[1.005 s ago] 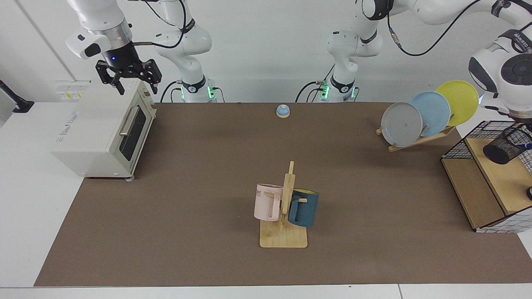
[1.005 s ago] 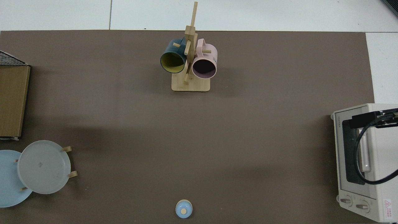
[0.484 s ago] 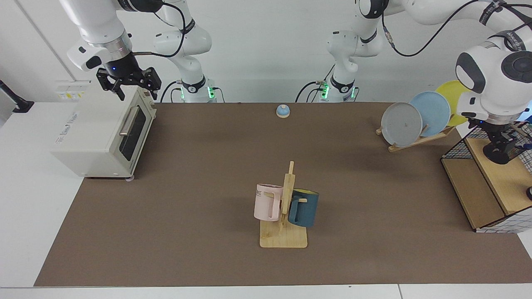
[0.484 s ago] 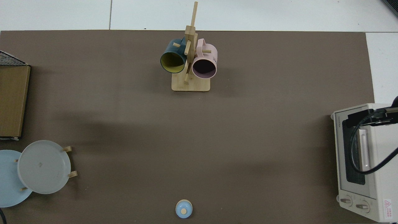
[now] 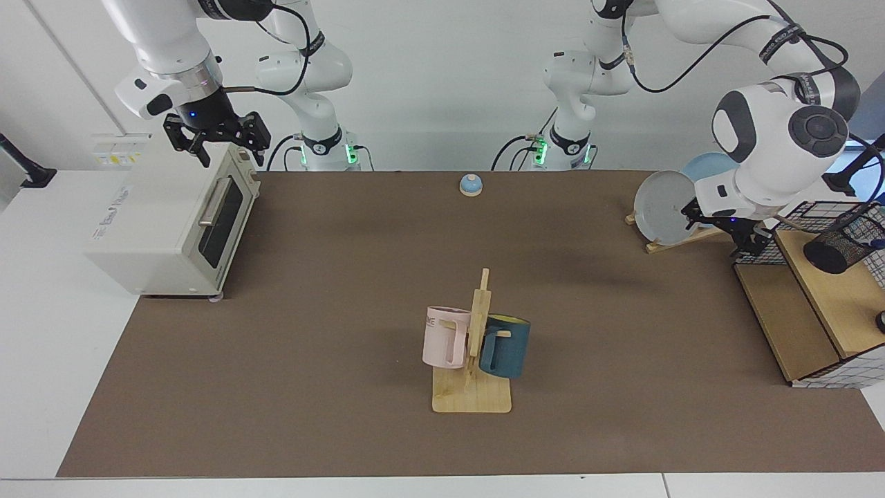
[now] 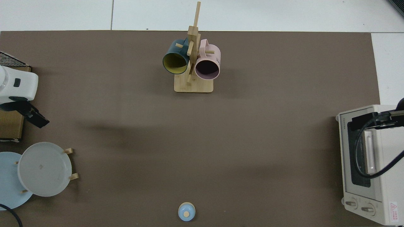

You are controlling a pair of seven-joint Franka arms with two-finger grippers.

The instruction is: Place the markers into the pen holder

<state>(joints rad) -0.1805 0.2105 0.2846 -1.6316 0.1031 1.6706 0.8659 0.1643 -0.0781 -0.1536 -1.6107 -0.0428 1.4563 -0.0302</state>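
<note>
Since a moment ago the left gripper [image 5: 743,236] has backed off the holder [image 5: 840,247], empty, fingers unclear, blue plate behind it, right gripper [image 5: 220,137] waiting wide over the oven [image 5: 173,214]; from above, the left gripper [image 6: 31,115] is by the shelf [image 6: 11,130].

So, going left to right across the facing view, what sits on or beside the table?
Toaster oven → pink mug → dark blue mug → grey plate → wire basket → pen holder.
</note>
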